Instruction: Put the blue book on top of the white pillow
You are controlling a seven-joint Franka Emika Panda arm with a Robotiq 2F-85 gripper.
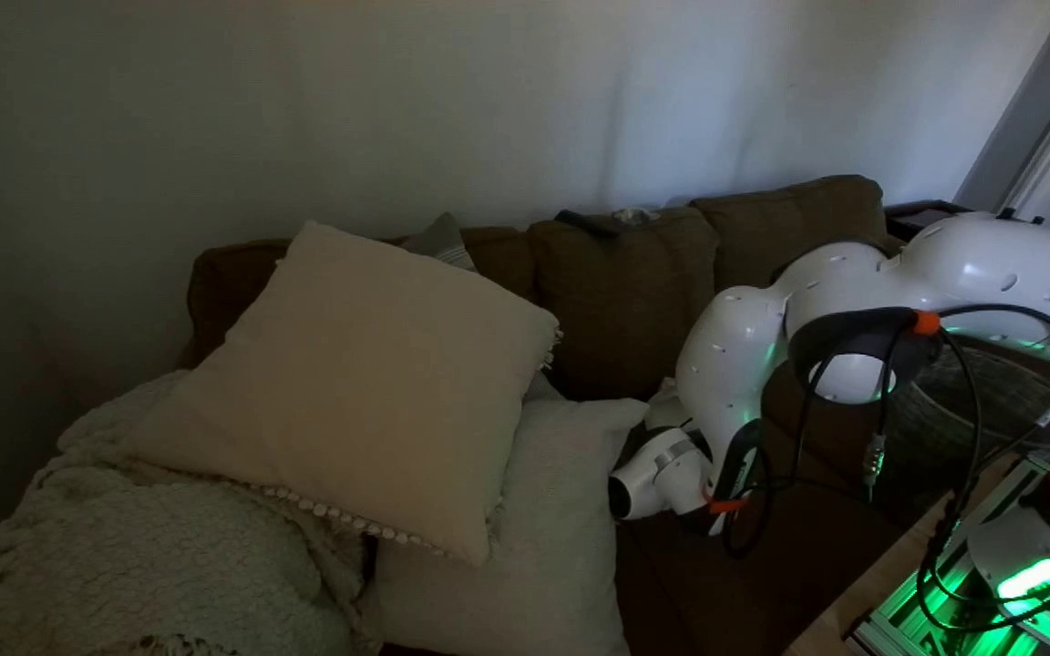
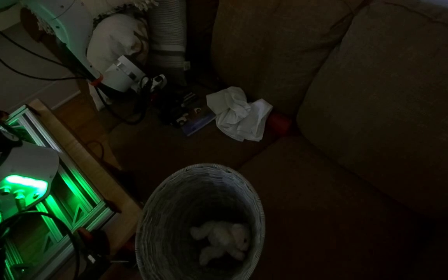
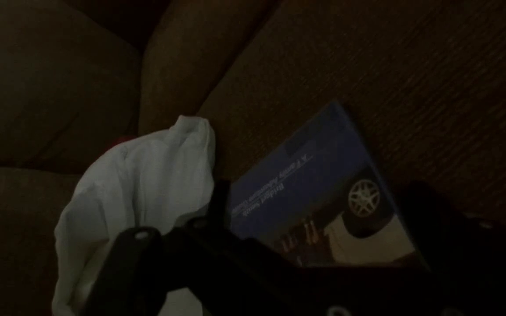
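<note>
The blue book lies flat on the brown sofa seat. It shows in an exterior view (image 2: pixel 197 119) and in the wrist view (image 3: pixel 297 175), with a car wheel on its cover. My gripper (image 3: pixel 316 193) is open, its dark fingers spread on either side of the book; whether they touch it is too dark to tell. In an exterior view the dark gripper (image 2: pixel 169 109) is at the book's near end. In an exterior view a white pillow (image 1: pixel 552 528) lies beside the arm, partly under a larger cream pillow (image 1: pixel 352 383). A white pillow also shows behind the wrist (image 2: pixel 111 39).
A crumpled white cloth (image 2: pixel 239 112) lies against the book, also in the wrist view (image 3: pixel 147 175). A red object (image 2: pixel 280 123) is beside it. A wicker basket (image 2: pixel 261 217) holds a plush toy (image 2: pixel 222 239). A fluffy blanket (image 1: pixel 151 556) and sofa back cushions (image 1: pixel 625 292) surround the seat.
</note>
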